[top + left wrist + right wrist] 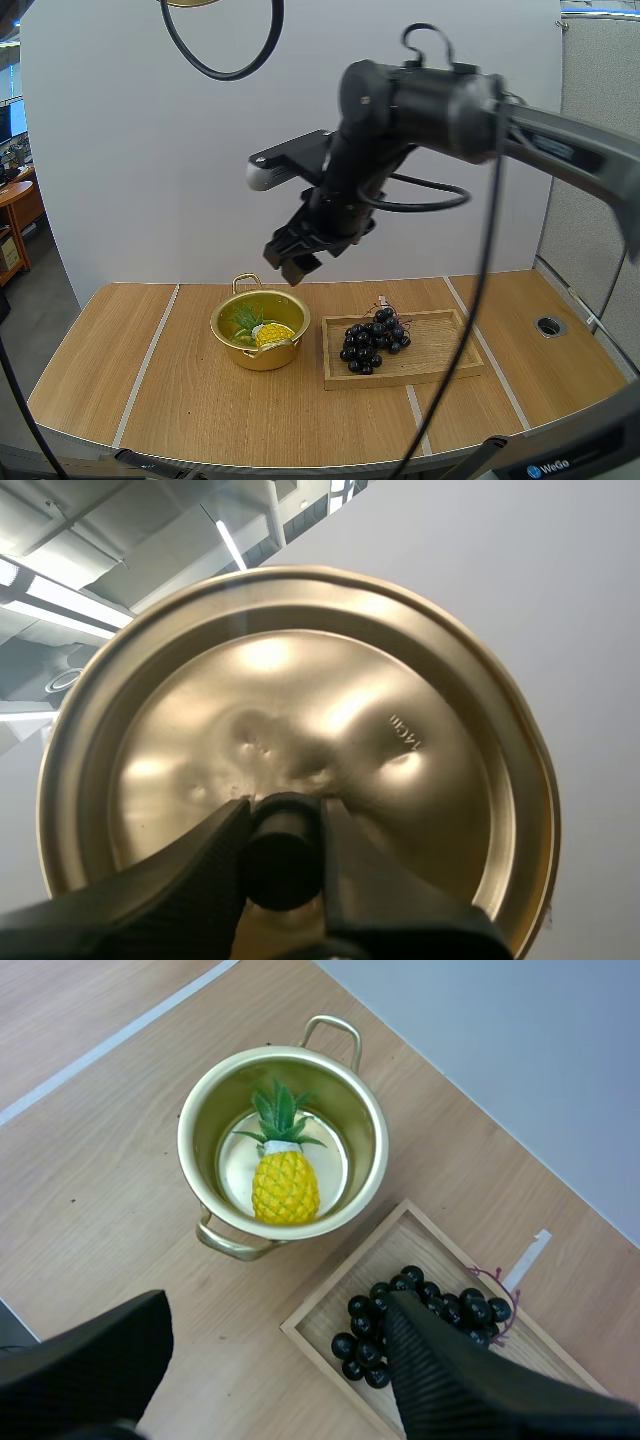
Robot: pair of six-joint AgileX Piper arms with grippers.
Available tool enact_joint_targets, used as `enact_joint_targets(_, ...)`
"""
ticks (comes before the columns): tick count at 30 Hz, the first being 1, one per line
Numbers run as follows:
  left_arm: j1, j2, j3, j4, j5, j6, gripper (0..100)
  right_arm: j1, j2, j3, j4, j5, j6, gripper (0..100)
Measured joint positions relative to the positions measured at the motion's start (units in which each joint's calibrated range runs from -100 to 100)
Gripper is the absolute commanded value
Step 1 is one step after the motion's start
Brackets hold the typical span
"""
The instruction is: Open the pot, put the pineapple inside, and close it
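The pot (262,357) stands uncovered, with the pineapple (272,333) low inside. The right gripper (292,265) hangs above it with fingers spread, blocking a straight drop. The wooden tray (440,350) of grapes (373,340) crowds the pot's right side, and bare table (120,370) lies to its left. The left gripper (285,865) pinches the lid (300,720) by its knob.

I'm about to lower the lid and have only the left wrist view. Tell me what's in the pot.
Observer: A pineapple lies on its side inside the pot.
Operator: Give me the right gripper's position before the lid moves.
Observer: The right gripper hangs open well above the pot, holding nothing.
Operator: Name what's beside the pot.
Observer: A wooden tray carrying a bunch of grapes.
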Motion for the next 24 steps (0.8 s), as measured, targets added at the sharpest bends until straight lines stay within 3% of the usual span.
enact_joint_targets(7,0.00,0.00,0.00,0.00,0.00,0.00,0,-1.54,-12.37,3.03,-0.45,3.34,0.10,100)
enact_joint_targets(14,0.00,0.00,0.00,0.00,0.00,0.00,0,-2.19,-15.93,3.03,-0.54,3.54,0.10,100)
enact_joint_targets(16,0.00,0.00,0.00,0.00,0.00,0.00,0,-4.40,-21.03,3.14,-0.54,3.54,0.21,100)
enact_joint_targets(24,0.00,0.00,0.00,0.00,0.00,0.00,0,-6.49,-27.25,3.14,-0.35,3.89,0.30,100)
